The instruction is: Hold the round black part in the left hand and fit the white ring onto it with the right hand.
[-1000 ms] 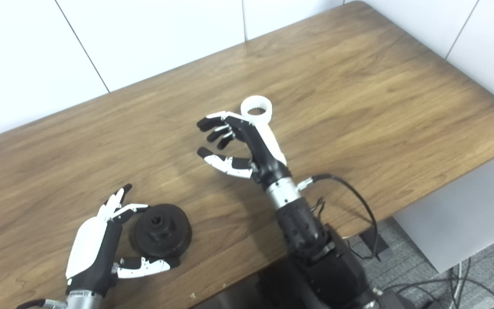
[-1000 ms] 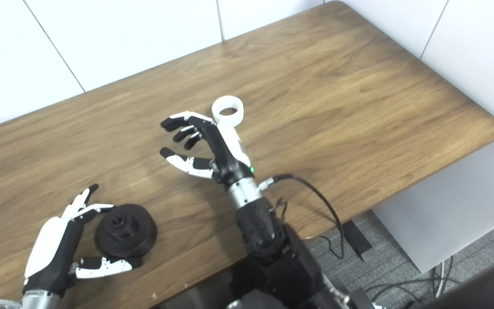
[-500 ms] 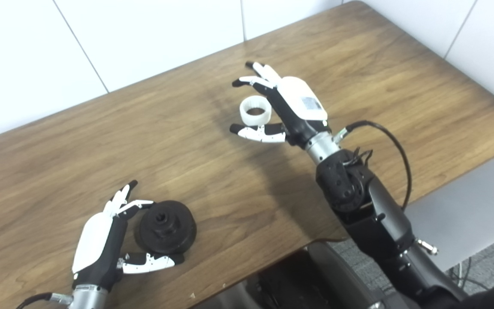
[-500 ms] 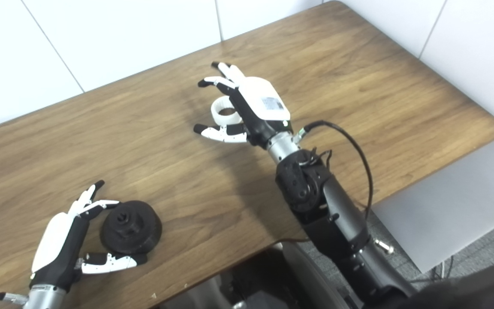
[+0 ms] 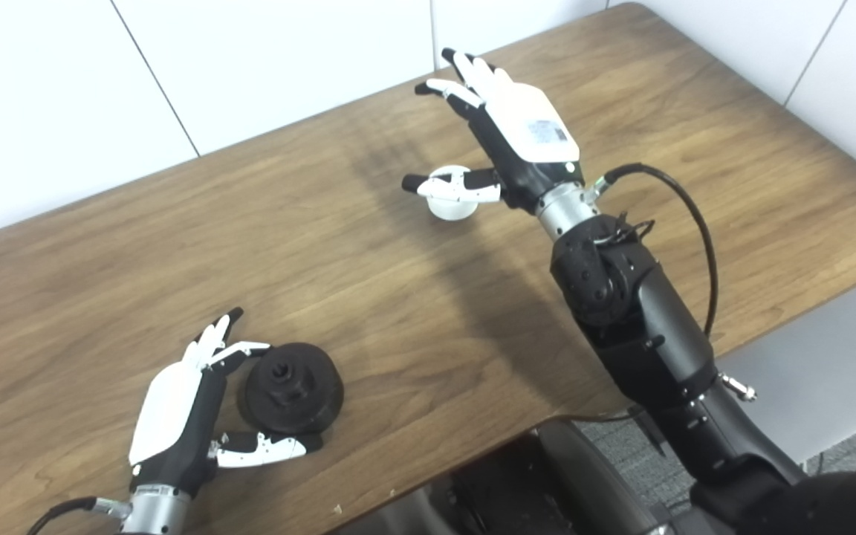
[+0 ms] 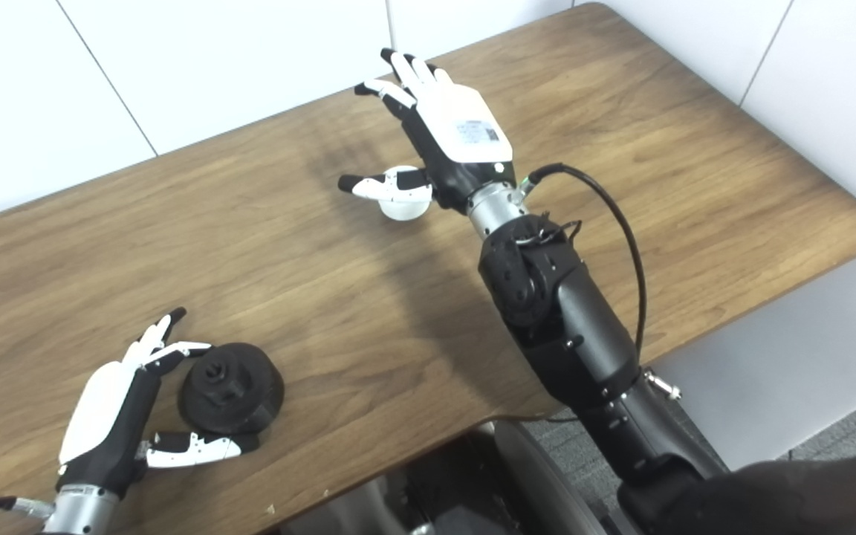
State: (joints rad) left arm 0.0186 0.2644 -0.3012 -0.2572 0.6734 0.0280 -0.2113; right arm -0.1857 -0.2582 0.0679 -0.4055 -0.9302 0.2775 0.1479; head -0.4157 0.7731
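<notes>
- Left robot hand (image 5: pixel 175 416) rests on the wooden tabletop (image 5: pixel 138 260) at seven o'clock, fingers spread and cupped around the round black part (image 5: pixel 292 388), holding it against the thumb.
- Right robot hand (image 5: pixel 506 141) hangs at one o'clock, fingers splayed and empty; the white ring (image 5: pixel 449 204) lies on the tabletop, partly hidden under its thumb.
</notes>
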